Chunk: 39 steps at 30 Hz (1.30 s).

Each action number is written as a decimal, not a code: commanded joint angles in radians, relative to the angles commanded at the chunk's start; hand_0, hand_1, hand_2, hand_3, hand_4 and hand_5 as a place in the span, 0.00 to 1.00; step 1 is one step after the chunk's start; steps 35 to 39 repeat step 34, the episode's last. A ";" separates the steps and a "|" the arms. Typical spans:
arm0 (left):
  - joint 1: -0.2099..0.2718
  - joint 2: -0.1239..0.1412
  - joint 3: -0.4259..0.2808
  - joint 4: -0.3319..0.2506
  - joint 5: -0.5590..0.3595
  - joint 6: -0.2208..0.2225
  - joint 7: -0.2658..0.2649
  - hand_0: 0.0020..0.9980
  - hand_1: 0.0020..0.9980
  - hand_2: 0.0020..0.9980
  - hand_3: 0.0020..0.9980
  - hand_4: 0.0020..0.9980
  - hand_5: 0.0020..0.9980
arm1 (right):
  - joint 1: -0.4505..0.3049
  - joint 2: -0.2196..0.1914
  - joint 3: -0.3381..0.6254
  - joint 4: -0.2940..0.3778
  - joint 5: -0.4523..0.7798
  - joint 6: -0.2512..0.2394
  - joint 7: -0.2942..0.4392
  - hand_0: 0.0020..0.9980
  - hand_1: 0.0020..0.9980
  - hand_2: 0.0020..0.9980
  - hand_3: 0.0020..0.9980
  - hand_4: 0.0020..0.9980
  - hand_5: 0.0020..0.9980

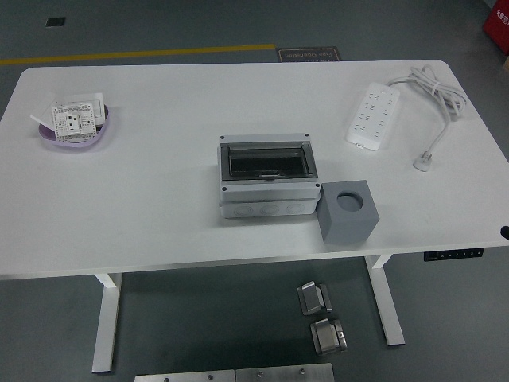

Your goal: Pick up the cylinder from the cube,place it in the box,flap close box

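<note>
Table (159, 207) white, seen from above. Box (267, 177) grey, at centre, dark clear flap (266, 161) lying over the top opening, looks closed. Cube (346, 211) grey, just right of box at its near corner, touching or nearly so. Round dark hole (348, 201) in cube top; cylinder likely seated in it, cannot tell for sure. Right hand (505, 231) only a black sliver at right edge by table's near corner, well apart from cube; grip state impossible to tell. Power strip (371, 116) white, far right, cord (436, 95) coiled beside it. Bowl (75, 135) purple, far left, holding white socket plates (75, 118). Metal parts (320, 317) on floor under table.
</note>
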<state>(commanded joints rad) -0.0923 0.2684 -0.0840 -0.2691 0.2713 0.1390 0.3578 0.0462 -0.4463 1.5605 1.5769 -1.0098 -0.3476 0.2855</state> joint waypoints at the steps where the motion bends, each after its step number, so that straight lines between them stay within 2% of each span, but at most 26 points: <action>1: 0.000 0.001 0.003 0.000 -0.002 0.000 0.000 0.69 0.68 0.60 0.68 0.64 0.37 | -0.001 0.000 0.001 0.000 -0.001 -0.001 0.000 0.81 0.79 0.82 0.86 0.80 0.35; 18: 0.023 0.001 -0.010 -0.001 0.005 0.000 0.002 0.69 0.68 0.60 0.68 0.64 0.37 | -0.010 -0.006 0.009 0.004 -0.017 -0.008 -0.005 0.83 0.79 0.82 0.87 0.81 0.37; 39: 0.014 -0.007 -0.024 0.000 0.008 -0.001 0.001 0.69 0.68 0.60 0.68 0.64 0.37 | -0.002 -0.004 0.011 0.006 -0.023 -0.012 -0.006 0.83 0.80 0.82 0.87 0.82 0.38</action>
